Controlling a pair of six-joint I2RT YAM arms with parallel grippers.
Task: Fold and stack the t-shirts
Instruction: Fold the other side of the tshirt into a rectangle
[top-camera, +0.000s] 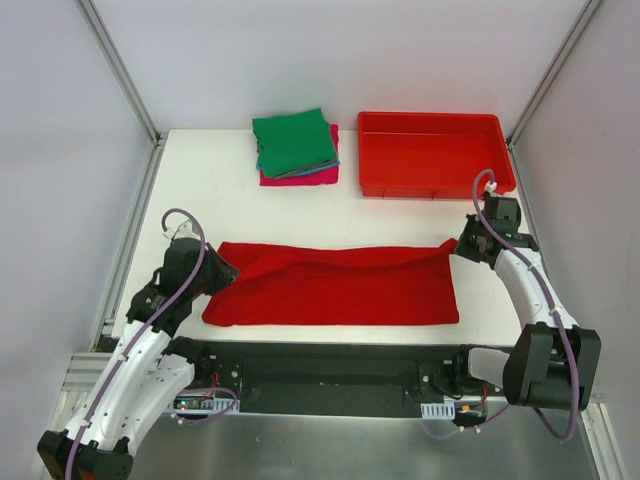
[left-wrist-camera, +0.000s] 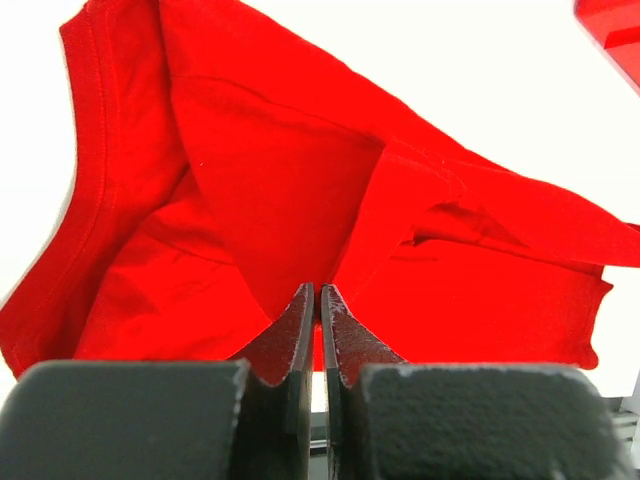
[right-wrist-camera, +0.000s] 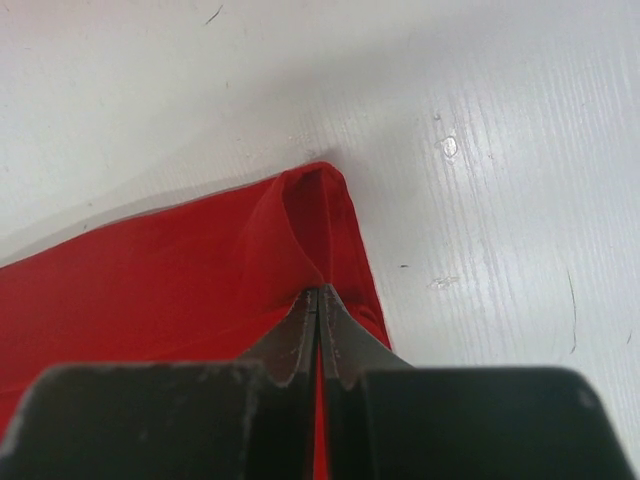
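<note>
**Both claws pinched on the red shirt**

Fingers of the left claw (left-wrist-camera: 318, 300) press together on a fold of the red t-shirt (top-camera: 340, 290), the cloth bunched and rumpled just beyond their tips. The right claw (right-wrist-camera: 318, 300) is likewise clamped, its tips nipping a corner of the same shirt just above the white table (top-camera: 200, 190).

From above, the red bin (top-camera: 430, 118) sits at 1 o'clock on the table. None of the shirts lies in it. Just beside it, at 12 o'clock, stands a folded stack on the tabletop – green shirt (top-camera: 293, 140) on top, a teal-blue shirt (top-camera: 259, 161) showing only as an edge, a magenta-pink shirt (top-camera: 300, 178) beneath.

The red t-shirt is spread wide across the middle of the table, toward 6 o'clock, well apart from the stack. The left arm reaches forward from 7 o'clock, its claw (top-camera: 228, 270) at the middle of the shirt's left end near 9 o'clock. The right arm bends at the table's right edge and points inward – its claw (top-camera: 462, 247) at the far-right corner, near 3 o'clock.
</note>
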